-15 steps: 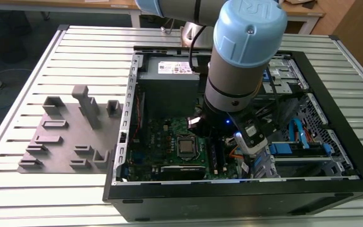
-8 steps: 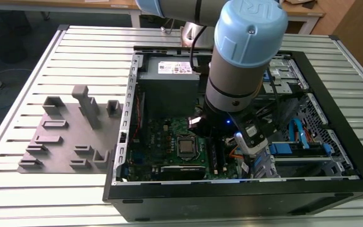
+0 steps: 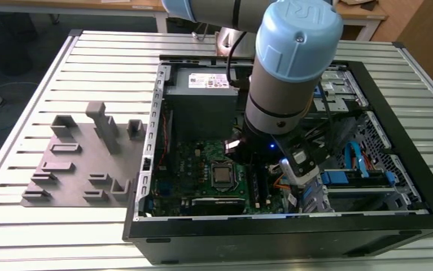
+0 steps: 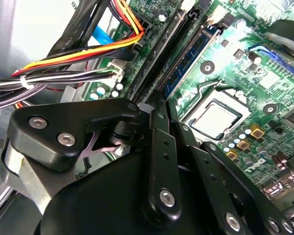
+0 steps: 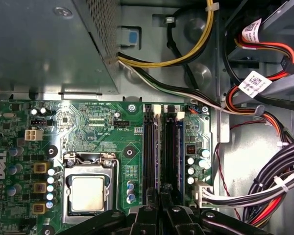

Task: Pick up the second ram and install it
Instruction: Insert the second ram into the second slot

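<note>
**Q:** Where is the gripper seen?

**A:** In the exterior view the gripper [image 3: 295, 169] is lowered inside an open computer case [image 3: 397, 223] laid on a slatted metal bench [image 3: 110, 56]. A grey fixture block [image 3: 81, 164] is seen on the bench toward the exterior view's left, well apart from the arm.

**Q:** What is shown of the jaws and the second ram?

**A:** In the first wrist view the jaws are drawn close together above the memory slots [image 5: 159, 147] of the green motherboard [image 5: 103, 127], beside the processor socket [image 5: 88, 188]. The second ram [image 4: 159, 142], a thin dark stick, appears pinched edge-on between them in the second wrist view, lined up with the slots. Whether it is seated cannot be told. Bundled cables [image 5: 264, 191] are seen just beside the slots.
</note>
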`<state>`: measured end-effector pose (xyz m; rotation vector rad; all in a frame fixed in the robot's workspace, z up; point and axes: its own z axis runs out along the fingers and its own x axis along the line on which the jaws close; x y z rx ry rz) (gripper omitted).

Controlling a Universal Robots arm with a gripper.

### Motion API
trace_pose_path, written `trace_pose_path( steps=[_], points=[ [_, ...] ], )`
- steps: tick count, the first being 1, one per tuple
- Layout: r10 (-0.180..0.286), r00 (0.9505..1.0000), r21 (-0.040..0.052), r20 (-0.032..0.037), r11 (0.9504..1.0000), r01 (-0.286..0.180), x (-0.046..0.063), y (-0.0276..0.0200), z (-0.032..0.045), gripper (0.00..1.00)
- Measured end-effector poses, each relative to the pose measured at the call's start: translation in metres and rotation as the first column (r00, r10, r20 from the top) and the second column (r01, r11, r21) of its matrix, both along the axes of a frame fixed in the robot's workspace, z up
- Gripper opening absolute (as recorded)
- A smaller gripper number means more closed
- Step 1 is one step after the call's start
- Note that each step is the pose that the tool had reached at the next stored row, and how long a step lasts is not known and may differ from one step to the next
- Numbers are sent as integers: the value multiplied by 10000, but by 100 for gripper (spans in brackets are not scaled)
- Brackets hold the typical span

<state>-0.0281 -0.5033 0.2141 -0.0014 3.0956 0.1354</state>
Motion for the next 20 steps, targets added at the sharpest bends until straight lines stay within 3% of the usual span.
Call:
trace_pose_path(
  steps=[14,20],
  points=[
    [1,10000,-2,-1,10000,-1,5,9,-46,11],
    [1,10000,-7,-3,10000,-1,5,9,-46,25]
  ],
)
